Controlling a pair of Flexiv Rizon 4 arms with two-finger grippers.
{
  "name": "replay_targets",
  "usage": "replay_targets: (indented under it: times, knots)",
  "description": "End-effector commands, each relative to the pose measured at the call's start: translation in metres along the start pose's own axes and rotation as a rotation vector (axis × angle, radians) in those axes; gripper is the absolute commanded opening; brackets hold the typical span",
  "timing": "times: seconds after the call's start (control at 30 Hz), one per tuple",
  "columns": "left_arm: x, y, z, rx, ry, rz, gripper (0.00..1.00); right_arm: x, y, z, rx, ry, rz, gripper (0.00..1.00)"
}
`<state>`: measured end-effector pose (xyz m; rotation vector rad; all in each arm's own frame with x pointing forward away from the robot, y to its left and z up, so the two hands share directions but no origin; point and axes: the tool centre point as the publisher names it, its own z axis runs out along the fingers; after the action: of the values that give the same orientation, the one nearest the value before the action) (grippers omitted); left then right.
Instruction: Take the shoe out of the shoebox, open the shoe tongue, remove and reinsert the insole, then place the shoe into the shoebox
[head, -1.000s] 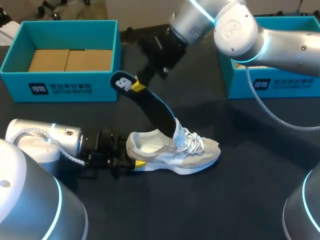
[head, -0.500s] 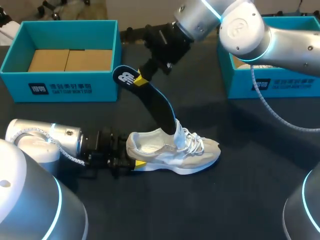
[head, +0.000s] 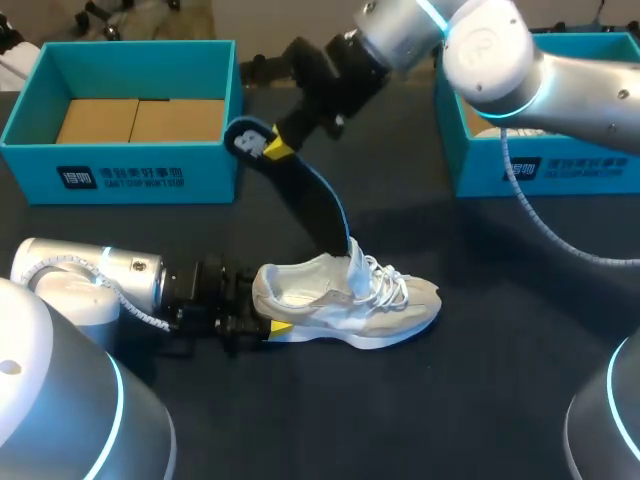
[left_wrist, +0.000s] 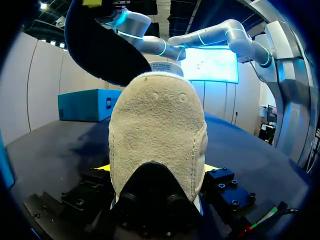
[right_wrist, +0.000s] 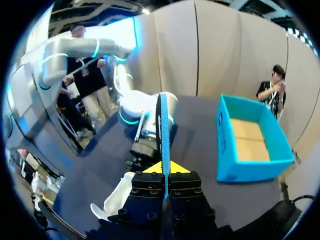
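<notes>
Dark table (head: 480, 390); teal shoebox (head: 120, 172) at back left, second teal box (head: 560, 172) at back right. Mid-table, white shoe (head: 345, 305) upright on its sole, long axis left-right, toe to the right, heel clamped from both sides by left gripper (head: 266, 318). Dark insole (head: 305, 195) slanting up from the tongue (head: 357, 262) toward the shoebox, upper end pinched in closed right gripper (head: 275, 150).

One pale shoe (head: 345, 300), heel gripped between the left gripper (head: 262, 328) fingers. One dark insole (head: 300, 195), pinched between the right gripper (head: 272, 150) fingers. Two teal boxes: first box (head: 120, 178) beside the right fingers, second box (head: 570, 170) well apart.
</notes>
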<state>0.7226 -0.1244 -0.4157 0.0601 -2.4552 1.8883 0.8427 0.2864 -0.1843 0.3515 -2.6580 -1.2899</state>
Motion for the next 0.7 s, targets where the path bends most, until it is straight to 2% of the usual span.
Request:
replay_targets:
  times: [0.03,0.13,0.3,0.47,0.6,0.7]
  knots:
    - [0.000,0.001,0.000,0.000,0.000,0.000,0.00,0.009,-0.003,-0.036,-0.065,0.044,-0.019,0.00]
    - [0.000,0.001,0.000,0.000,0.000,0.000,0.00,0.013,0.004,-0.055,-0.130,0.073,-0.006,0.00]
    - [0.000,0.001,0.000,0.000,0.000,0.000,0.00,0.023,0.013,-0.082,-0.192,0.103,0.019,0.00]
    - [0.000,0.001,0.000,0.000,0.000,0.000,0.00,0.035,0.028,-0.106,-0.319,0.088,0.047,0.00]
    - [0.000,0.001,0.000,0.000,0.000,0.000,0.00,0.041,0.042,-0.120,-0.424,0.124,0.068,0.00]
    - [0.000,0.001,0.000,0.000,0.000,0.000,0.00,0.042,0.048,-0.124,-0.435,0.133,0.066,0.00]
